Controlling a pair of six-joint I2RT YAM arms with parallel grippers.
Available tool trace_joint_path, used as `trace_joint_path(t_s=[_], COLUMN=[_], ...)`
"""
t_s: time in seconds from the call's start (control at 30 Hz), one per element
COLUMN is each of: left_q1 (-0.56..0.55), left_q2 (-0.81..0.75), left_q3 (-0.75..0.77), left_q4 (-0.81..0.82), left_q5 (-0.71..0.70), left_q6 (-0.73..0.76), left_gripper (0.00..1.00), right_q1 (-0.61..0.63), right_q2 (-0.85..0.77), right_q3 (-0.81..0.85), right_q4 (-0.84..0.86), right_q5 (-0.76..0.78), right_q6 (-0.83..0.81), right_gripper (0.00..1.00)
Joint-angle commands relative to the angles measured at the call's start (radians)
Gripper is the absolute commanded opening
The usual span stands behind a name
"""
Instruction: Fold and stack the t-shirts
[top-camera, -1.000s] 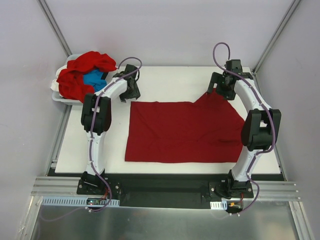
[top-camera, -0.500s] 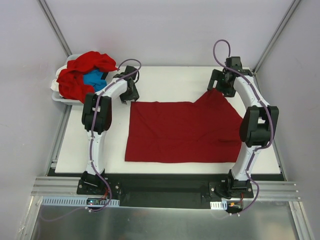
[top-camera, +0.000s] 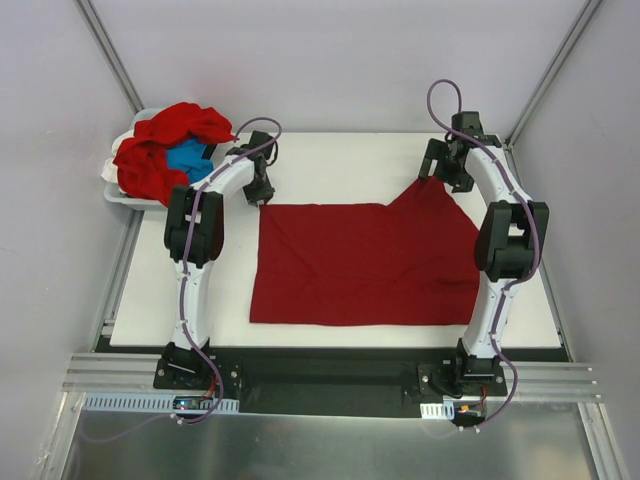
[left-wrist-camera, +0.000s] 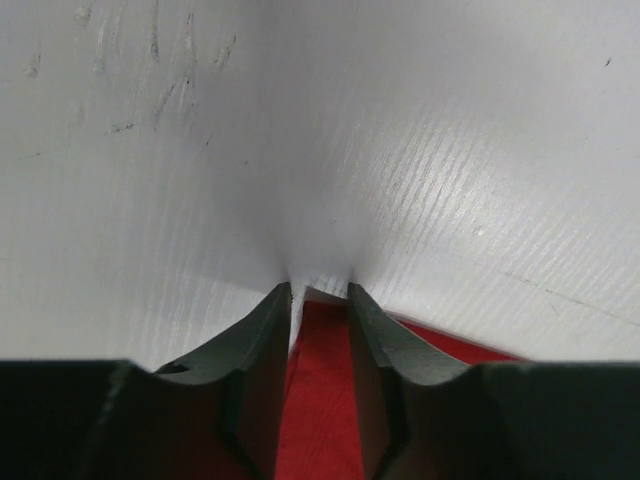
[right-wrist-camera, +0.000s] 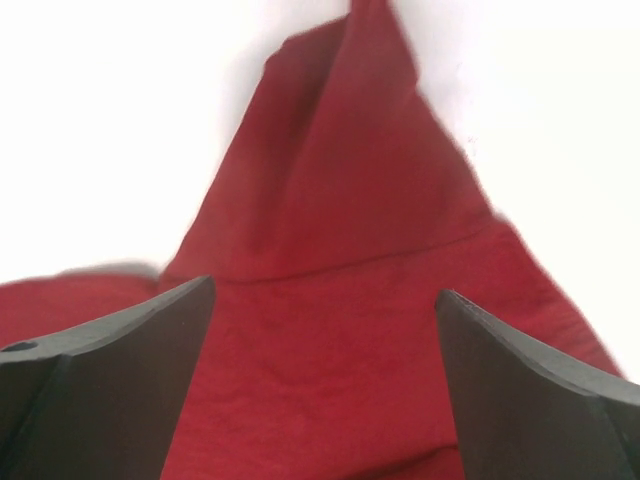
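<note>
A deep-red t-shirt (top-camera: 365, 265) lies spread flat on the white table (top-camera: 340, 160). Its sleeve (top-camera: 432, 200) points toward the far right. My left gripper (top-camera: 262, 193) is down at the shirt's far left corner. In the left wrist view its fingertips (left-wrist-camera: 320, 290) touch the table, a narrow gap apart, with the red corner (left-wrist-camera: 320, 400) lying between them. My right gripper (top-camera: 445, 178) hovers over the sleeve tip. In the right wrist view it (right-wrist-camera: 325, 290) stands wide open above the red cloth (right-wrist-camera: 340, 200), holding nothing.
A white bin (top-camera: 120, 198) sits off the table's far left corner. It holds a heap of red shirts (top-camera: 165, 140) with a bright blue one (top-camera: 188, 158) among them. Frame posts rise at both far corners.
The left gripper's jaws have narrowed around the shirt's far left corner. The right gripper has crept a little farther back over the sleeve, still wide open.
</note>
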Motion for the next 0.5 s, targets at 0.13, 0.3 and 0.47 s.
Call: trace_joint_path(t_s=[0.13, 0.3, 0.47], left_q1=[0.007, 0.007, 0.007], left_q2=[0.069, 0.066, 0.054], left_q3=[0.046, 0.044, 0.041], left_q4=[-0.034, -0.034, -0.033], left_q5=[0.012, 0.003, -0.008], left_q6=[-0.004, -0.005, 0.004], left_gripper=[0.07, 0.0, 0.0], right_q1=[-0.036, -0.039, -0.039], right_q2=[0.139, 0.215, 0.26], right_q3=[0.186, 0.269, 0.307], right_q4=[-0.033, -0.039, -0.01], right_q5=[0.048, 0.05, 0.025], right_q6=[-0.011, -0.011, -0.011], right_gripper=[0.96, 0.96, 0.96])
